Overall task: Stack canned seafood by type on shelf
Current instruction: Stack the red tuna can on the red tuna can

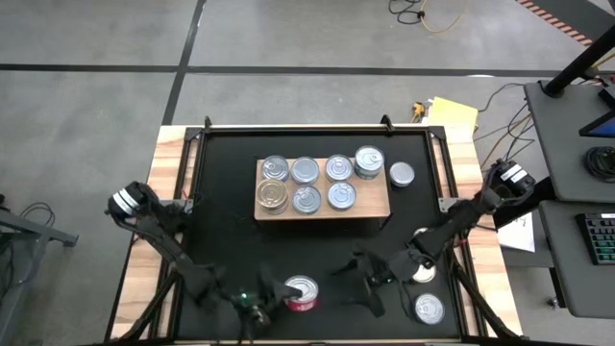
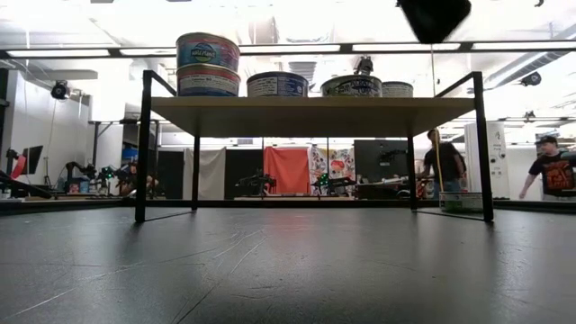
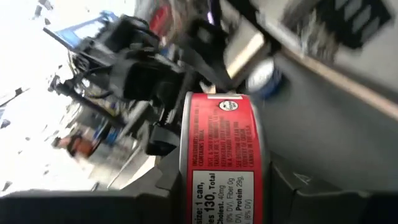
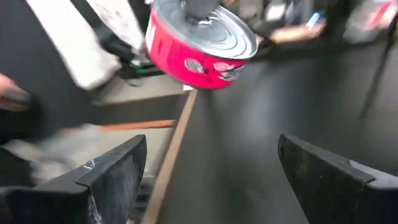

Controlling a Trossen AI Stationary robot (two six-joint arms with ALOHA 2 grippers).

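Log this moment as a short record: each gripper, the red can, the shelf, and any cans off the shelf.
left gripper: near edge of the table, shut on the red can
red can: silver lid, red side label, between the left fingers
right gripper: open, beside the red can, not touching it
shelf: light wood board on the black mat
cans on shelf: seven spots from above; low view shows one stack of two
can by shelf: on the mat, just off the shelf's right end
loose cans: one at the near right, another partly hidden under the right arm
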